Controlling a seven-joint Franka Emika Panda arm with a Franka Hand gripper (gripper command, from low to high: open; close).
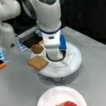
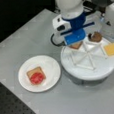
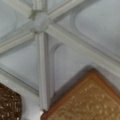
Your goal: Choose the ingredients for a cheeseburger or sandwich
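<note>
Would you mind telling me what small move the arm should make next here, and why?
Probably ease sideways toward the bread slice in the divided tray. The gripper hangs off to the side of it, and the plate holds only bread under a red disc.

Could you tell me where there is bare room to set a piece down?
The plate is bare beside the bread and red disc. Tray compartments toward a front view's bottom are empty. Crowded: by the patty, cheese and second bread under the arm; the pincer is hidden.
</note>
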